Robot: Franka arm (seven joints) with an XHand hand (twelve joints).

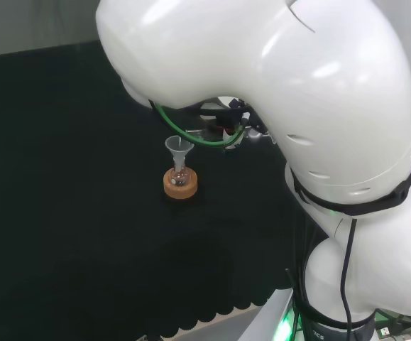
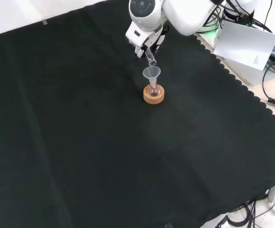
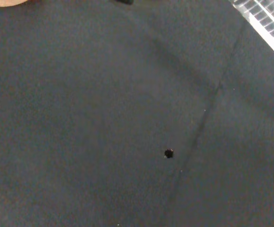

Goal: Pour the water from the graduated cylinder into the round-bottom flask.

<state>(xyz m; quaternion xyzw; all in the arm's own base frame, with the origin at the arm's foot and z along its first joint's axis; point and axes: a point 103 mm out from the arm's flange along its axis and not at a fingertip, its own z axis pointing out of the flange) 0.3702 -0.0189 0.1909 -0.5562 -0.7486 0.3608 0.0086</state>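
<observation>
So that water runs into the round-bottom flask (image 2: 154, 90) on its cork ring (image 2: 154, 96), the graduated cylinder (image 2: 150, 57) is grasped by the hand (image 2: 144, 45) and tilted over the funnel (image 2: 151, 73).

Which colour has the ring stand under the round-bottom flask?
The ring stand is light brown cork, best seen in the front view.
</observation>
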